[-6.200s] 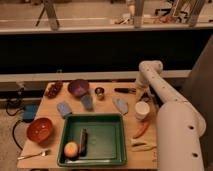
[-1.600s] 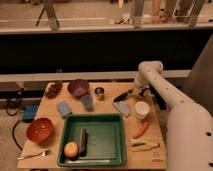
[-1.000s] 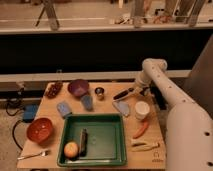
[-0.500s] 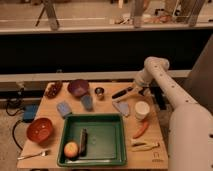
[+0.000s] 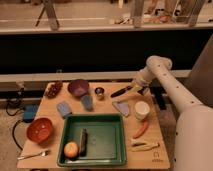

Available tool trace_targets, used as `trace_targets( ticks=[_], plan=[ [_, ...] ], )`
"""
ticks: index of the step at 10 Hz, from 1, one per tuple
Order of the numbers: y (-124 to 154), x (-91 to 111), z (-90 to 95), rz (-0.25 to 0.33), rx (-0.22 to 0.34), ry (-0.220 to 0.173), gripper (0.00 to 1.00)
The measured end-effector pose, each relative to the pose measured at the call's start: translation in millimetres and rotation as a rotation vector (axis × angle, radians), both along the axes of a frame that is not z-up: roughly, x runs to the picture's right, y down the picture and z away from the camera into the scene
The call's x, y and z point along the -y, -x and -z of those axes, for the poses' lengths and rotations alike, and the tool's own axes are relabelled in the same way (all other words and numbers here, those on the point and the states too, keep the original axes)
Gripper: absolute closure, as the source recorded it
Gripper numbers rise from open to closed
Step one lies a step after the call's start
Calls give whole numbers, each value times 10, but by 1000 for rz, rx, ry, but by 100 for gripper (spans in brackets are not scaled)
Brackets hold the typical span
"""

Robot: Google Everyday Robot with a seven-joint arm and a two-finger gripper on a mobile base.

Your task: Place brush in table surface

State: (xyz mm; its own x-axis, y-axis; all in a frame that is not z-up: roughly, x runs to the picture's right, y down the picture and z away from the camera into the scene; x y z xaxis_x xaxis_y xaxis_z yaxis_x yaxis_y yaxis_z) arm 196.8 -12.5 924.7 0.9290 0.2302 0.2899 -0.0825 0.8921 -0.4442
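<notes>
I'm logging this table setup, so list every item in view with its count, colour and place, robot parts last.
Wooden table: 1, light brown, centre.
Rectangular plastic tray: 1, green, front centre.
Apple: 1, yellow-red, tray's left front corner.
Brush: 1, dark, in tray beside apple.
Red bowl: 1, left edge.
Purple bowl: 1, back.
Metal cup: 1, silver, right of purple bowl.
Blue cloths: 3, mid-table.
White cup: 1, right side.
Carrot-like piece: 1, orange, below white cup.
Fork: 1, front left.
Gripper: 1, back right, on a dark-handled tool.
</notes>
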Motion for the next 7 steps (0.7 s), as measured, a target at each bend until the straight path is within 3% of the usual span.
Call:
trace_targets(
  ticks=[7],
  plan=[
    [55,109,307,-18,24,-66,98]
  ],
)
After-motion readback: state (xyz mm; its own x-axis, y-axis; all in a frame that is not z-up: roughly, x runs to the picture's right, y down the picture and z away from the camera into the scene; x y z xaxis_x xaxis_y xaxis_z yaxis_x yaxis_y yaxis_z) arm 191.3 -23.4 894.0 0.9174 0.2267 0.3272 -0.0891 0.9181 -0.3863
